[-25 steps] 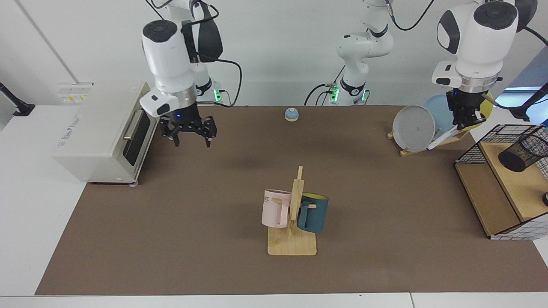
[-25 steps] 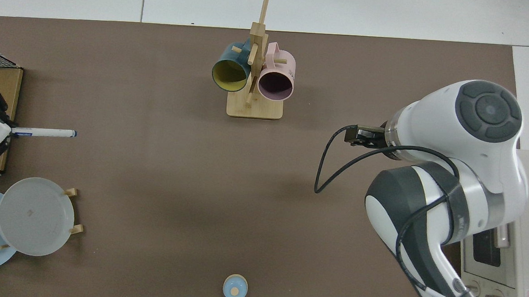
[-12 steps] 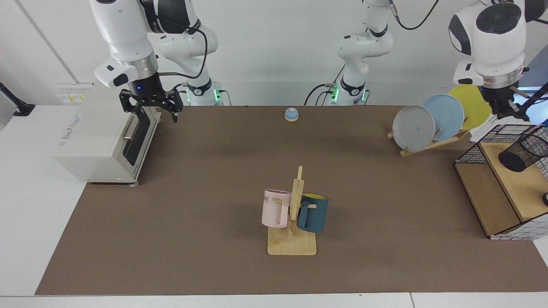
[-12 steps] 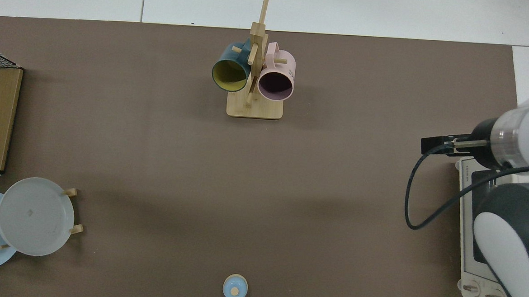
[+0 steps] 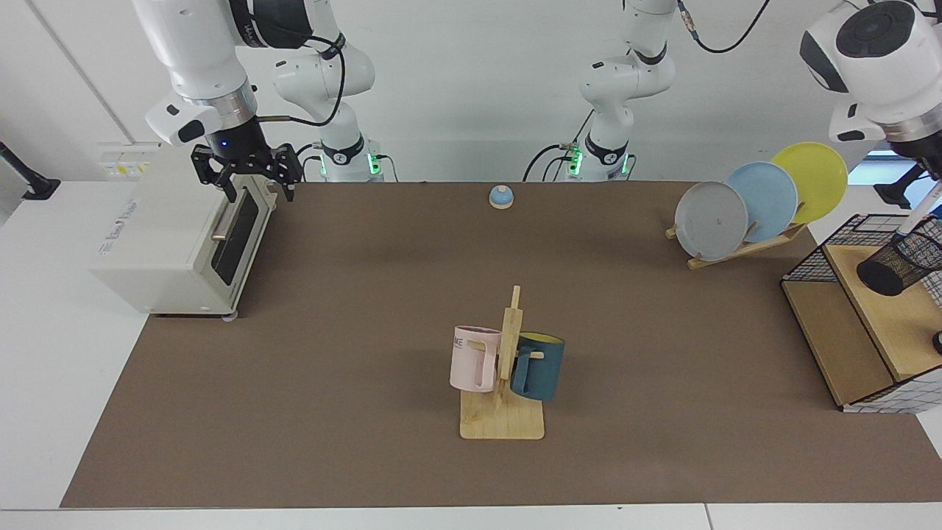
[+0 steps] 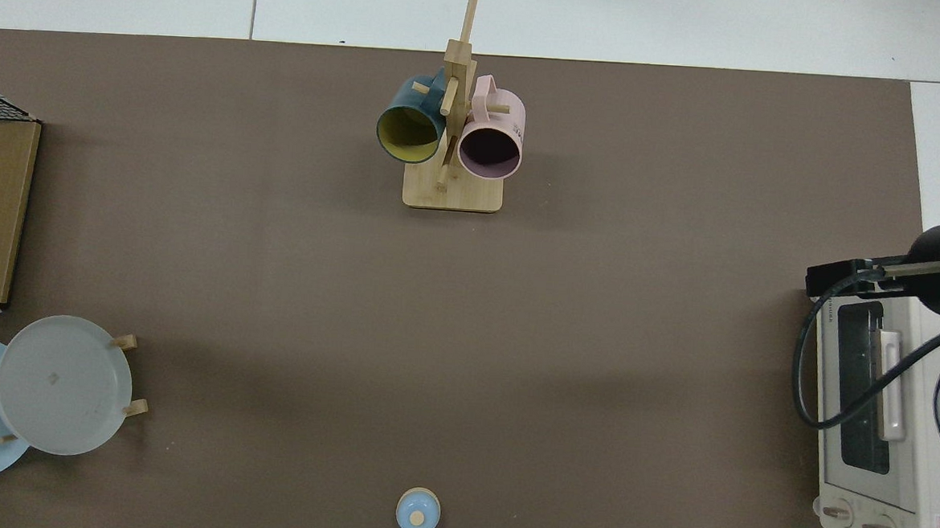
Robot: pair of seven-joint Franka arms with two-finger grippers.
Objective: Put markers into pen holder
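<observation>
We are seeing the marker (image 5: 918, 219) at the 3 o'clock edge of the facing view, slanting to the right with its lower end dipping into the mouth of the pen holder (image 5: 899, 263). The pen holder, a black mesh cup, is sitting tilted on the wooden board of the wire basket (image 5: 817, 259). The left gripper is hanging directly above the marker at the frame edge, mostly cut off, so we cannot tell how its fingers are set or whether they are touching the marker.

The right gripper (image 5: 246, 179) is hovering at 10 o'clock, above the top front corner of the toaster oven (image 5: 173, 243), its fingers spread apart and pinching nothing.

At the table's center, the mug rack (image 5: 503, 401) is carrying 2 mugs. At 2 o'clock, 3 plates (image 5: 762, 199) are leaning in their stand, just beside the basket. A small blue bell (image 5: 501, 196) is sitting at 12 o'clock.
</observation>
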